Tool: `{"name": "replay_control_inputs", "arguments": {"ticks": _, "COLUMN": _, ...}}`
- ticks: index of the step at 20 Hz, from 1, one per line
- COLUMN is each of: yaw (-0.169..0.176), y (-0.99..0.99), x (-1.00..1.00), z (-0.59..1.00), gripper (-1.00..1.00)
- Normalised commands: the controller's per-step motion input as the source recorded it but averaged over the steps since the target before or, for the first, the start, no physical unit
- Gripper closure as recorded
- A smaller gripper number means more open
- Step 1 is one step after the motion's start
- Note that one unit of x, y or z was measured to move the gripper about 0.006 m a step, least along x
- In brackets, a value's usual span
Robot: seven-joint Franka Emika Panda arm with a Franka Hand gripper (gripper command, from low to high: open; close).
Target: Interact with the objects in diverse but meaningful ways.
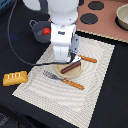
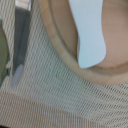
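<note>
One arm is all you have here, and its gripper [image 1: 73,56] sits low over the round wooden plate [image 1: 76,72] in the middle of the woven placemat [image 1: 95,90]. You cannot tell from either view how far the fingers are spread or whether they touch anything; from outside, one finger shows to the right of the arm's white body.

Up close, your wrist view shows a pale silvery flat piece [image 2: 90,40] lying inside the plate's raised rim [image 2: 65,52], with the mat's weave beside it and what may be a knife's blade, blurred, just off the rim.

Stepping back to the exterior view, the brown sausage [image 1: 71,67] lies tilted on the plate, right under the gripper. A fork with an orange handle [image 1: 64,80] rests on the mat just beside the plate, nearer the camera, and a knife's orange handle [image 1: 89,59] lies on the plate's far side.

Well off to the exterior view's left, the yellow scored bread loaf [image 1: 15,78] lies on the dark table. Farther back, behind the arm, a small grey handled pot [image 1: 38,30] holds the red tomato [image 1: 46,31].
</note>
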Motion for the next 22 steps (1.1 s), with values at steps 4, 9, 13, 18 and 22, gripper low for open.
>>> {"name": "replay_control_inputs", "arguments": {"ticks": 4, "yaw": 0.0, "y": -0.09, "x": 0.39, "z": -0.01, "gripper": -1.0}}
{"name": "replay_control_inputs", "arguments": {"ticks": 9, "yaw": 0.0, "y": -0.01, "x": 0.18, "z": -0.06, "gripper": -1.0}}
{"name": "replay_control_inputs", "arguments": {"ticks": 13, "yaw": 0.0, "y": 0.0, "x": 0.09, "z": -0.08, "gripper": -1.0}}
{"name": "replay_control_inputs", "arguments": {"ticks": 18, "yaw": 0.0, "y": 0.0, "x": 0.11, "z": -0.01, "gripper": -1.0}}
{"name": "replay_control_inputs", "arguments": {"ticks": 22, "yaw": 0.0, "y": 0.0, "x": 0.12, "z": 0.0, "gripper": -1.0}}
